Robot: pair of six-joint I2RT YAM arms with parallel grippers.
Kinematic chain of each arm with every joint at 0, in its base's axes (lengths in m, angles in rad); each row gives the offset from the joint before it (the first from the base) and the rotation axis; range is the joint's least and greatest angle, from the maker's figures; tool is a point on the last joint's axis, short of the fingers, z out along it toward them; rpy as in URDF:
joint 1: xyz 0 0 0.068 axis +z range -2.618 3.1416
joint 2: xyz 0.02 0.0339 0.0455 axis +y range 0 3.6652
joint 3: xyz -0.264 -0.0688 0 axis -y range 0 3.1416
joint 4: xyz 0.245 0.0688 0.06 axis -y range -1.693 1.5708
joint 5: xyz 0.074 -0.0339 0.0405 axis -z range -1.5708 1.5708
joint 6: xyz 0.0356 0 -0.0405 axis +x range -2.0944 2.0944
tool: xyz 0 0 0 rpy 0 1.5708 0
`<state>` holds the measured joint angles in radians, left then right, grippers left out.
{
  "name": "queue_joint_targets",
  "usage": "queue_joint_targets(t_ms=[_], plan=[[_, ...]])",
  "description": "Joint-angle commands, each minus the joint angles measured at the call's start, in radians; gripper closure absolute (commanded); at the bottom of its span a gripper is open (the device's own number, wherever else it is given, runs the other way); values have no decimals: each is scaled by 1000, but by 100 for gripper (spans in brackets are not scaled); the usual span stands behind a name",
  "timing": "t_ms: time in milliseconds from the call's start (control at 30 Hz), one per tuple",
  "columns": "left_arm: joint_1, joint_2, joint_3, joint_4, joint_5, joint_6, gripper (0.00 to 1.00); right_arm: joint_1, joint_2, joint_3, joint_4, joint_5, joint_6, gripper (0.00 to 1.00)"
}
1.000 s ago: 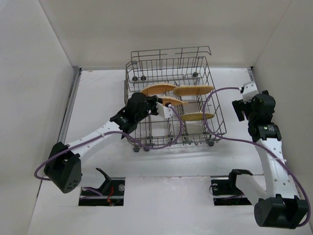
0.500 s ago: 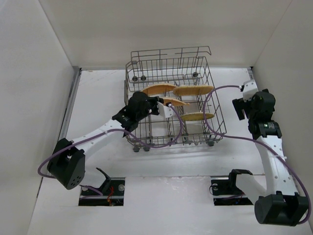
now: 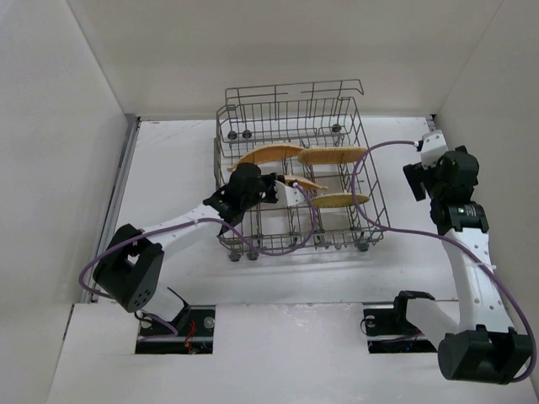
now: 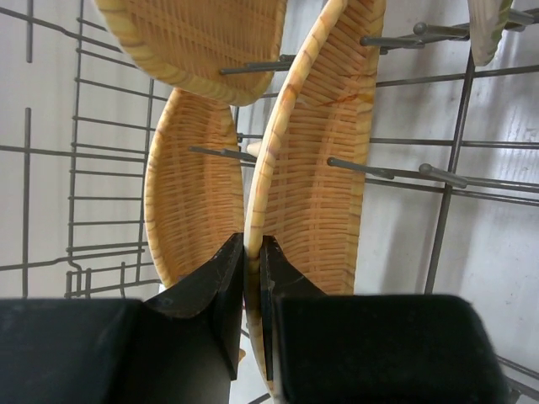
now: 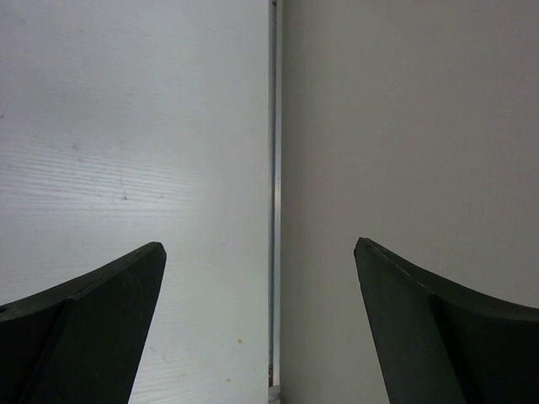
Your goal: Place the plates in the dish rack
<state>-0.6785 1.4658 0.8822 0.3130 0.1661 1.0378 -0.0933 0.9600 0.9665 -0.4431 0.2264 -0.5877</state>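
Observation:
The grey wire dish rack (image 3: 370, 223) stands at the table's middle back. Several orange-tan woven plates stand on edge among its tines: one at back left (image 3: 268, 154), one at back right (image 3: 333, 155), one at front right (image 3: 341, 200). My left gripper (image 3: 282, 187) reaches inside the rack and is shut on the rim of a fourth plate (image 4: 324, 168), which stands between tines; another plate (image 4: 194, 198) sits just left of it. My right gripper (image 3: 418, 172) is open and empty, to the right of the rack near the side wall.
The rack's tines (image 4: 370, 168) cross close around the held plate. The white side wall (image 5: 404, 126) meets the table (image 5: 126, 126) along a metal strip (image 5: 273, 210) right below my right gripper. A purple cable (image 3: 362, 202) loops over the rack's right side.
My left arm has pushed further into the rack, moving the held plate right and lower among the tines. My right gripper has drifted slightly up and right.

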Motion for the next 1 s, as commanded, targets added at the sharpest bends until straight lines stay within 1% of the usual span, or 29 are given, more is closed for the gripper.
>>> queue_joint_targets(t_ms=[0, 267, 600, 767, 867, 933, 967], plan=[[3, 2, -8, 81, 44, -44, 100, -15, 5, 54, 7, 11, -14, 0], [26, 11, -19, 78, 44, -48, 100, -29, 13, 57, -2, 10, -26, 0], [67, -56, -51, 31, 32, -33, 99, -21, 74, 80, 21, 7, -14, 0], [57, -74, -75, 20, 12, -30, 98, -12, 108, 92, 40, 2, -8, 0], [47, -84, -92, 24, 1, -27, 94, -3, 118, 104, 40, 1, -6, 0], [46, -93, -103, 38, -17, -41, 79, -3, 120, 109, 41, 1, -6, 0], [46, -96, -103, 40, -25, -56, 77, -3, 120, 109, 41, -1, -6, 0]])
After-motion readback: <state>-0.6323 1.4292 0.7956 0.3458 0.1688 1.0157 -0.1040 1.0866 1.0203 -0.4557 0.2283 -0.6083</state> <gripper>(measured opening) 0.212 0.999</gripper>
